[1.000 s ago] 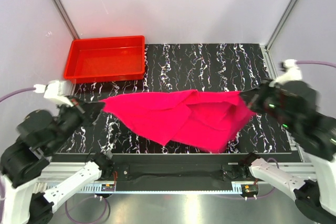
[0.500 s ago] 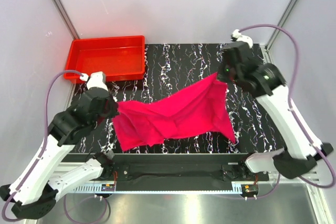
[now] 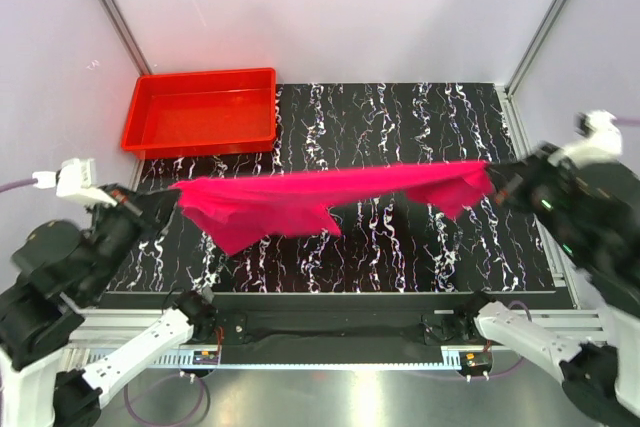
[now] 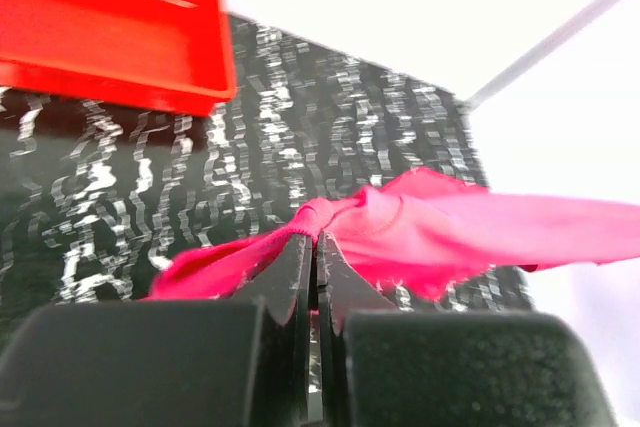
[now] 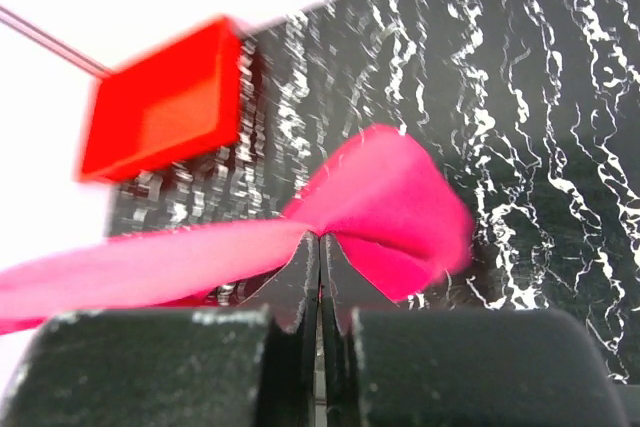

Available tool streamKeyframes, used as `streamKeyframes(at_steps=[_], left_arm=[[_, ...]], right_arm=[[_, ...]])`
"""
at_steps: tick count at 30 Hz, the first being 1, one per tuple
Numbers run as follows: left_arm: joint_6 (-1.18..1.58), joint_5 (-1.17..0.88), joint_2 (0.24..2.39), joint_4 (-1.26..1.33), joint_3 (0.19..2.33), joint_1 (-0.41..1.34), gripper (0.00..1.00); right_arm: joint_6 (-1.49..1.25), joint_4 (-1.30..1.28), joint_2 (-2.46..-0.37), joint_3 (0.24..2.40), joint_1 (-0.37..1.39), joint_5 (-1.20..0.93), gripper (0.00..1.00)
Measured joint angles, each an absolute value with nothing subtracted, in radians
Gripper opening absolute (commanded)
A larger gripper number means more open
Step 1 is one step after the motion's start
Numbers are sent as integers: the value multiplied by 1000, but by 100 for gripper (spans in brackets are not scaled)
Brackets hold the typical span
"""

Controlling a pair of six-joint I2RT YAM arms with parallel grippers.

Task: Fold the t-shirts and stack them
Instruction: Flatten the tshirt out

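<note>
1. Black marbled tabletop (image 3: 400,117), white walls.
2. Magenta t-shirt (image 3: 290,199) strung above it, long axis left-right.
3. Left tool (image 3: 160,203) and right tool (image 3: 497,183) each pinch an opposite end.

Here's the worktop (image 3: 400,117), black with white marble veins, filling the middle of the frame in the top view. Sitting flat on it, upper left of the frame, is the red tray (image 3: 200,112), open side up, its long edge along the worktop's far border, tucked into that corner.
</note>
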State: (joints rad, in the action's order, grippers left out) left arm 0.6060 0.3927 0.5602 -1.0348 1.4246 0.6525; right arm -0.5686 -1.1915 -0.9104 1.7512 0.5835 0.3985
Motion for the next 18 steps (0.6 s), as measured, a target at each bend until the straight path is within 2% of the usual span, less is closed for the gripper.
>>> streamKeyframes(at_steps=[4, 9, 13, 18], left_arm=[[607, 311, 520, -1035, 1448, 653, 0], [601, 223, 590, -1019, 1527, 653, 0], [588, 221, 775, -1000, 1580, 653, 0], [576, 230, 1126, -997, 1592, 606, 0]], right_arm=[[-582, -1272, -833, 1855, 583, 373, 0], [-583, -1314, -898, 1966, 583, 366, 0], [-562, -1298, -1052, 1959, 583, 385, 0], [-494, -1153, -1340, 1802, 519, 371, 0]])
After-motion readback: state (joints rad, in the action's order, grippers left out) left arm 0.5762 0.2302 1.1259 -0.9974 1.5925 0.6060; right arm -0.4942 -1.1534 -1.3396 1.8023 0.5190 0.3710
